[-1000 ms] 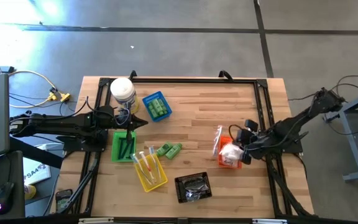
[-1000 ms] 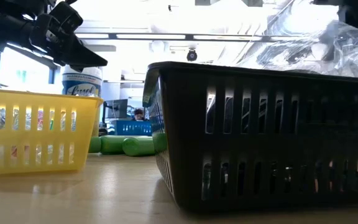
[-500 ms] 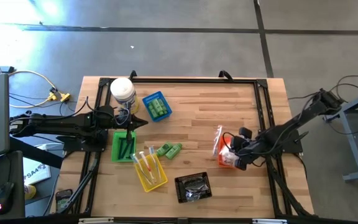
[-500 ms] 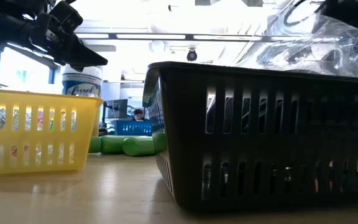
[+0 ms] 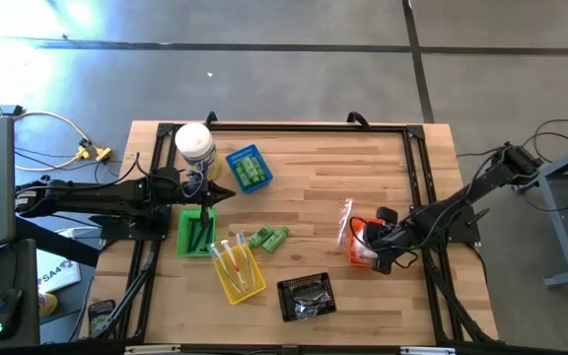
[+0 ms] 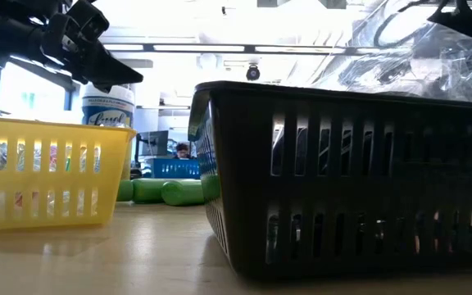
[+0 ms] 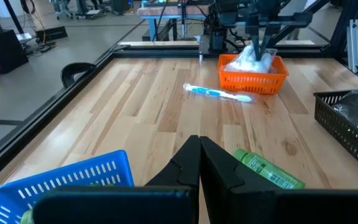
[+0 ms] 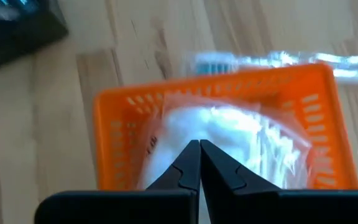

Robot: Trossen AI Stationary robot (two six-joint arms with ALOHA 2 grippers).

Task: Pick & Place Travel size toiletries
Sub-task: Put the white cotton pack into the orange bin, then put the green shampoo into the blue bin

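Observation:
An orange basket [image 8: 216, 84] at the table's right holds white puffy packets [image 8: 229, 134]. My right gripper [image 8: 199, 146] is shut and slants down into that basket from its right. A clear-wrapped stick [image 7: 219, 92] lies on the wood just beyond the basket. Two green bottles [image 5: 269, 238] lie on their sides at mid-table. My left gripper [image 5: 227, 194] is shut and hangs level above the green basket [image 5: 196, 231], next to the white jar [image 5: 194, 145], touching nothing. My right gripper's shut fingertips [image 7: 258, 55] are down on the top of the white packets [image 7: 244, 62] in the orange basket. They come from above, slanting in from the table's right. Whether they pinch any wrapping I cannot tell. The packets lie in the basket.
A blue basket [image 5: 248, 168] with green bottles stands at the back left. A yellow basket [image 5: 237, 269] with wrapped sticks and a black basket [image 5: 307, 297] with clear wrapping stand near the front edge. Bare wood lies between the blue and orange baskets.
My right gripper has sunk toward the orange basket, shifting a little toward the table's left and near edge and tipping steeper, until its tips are on the packets. My left arm has kept still.

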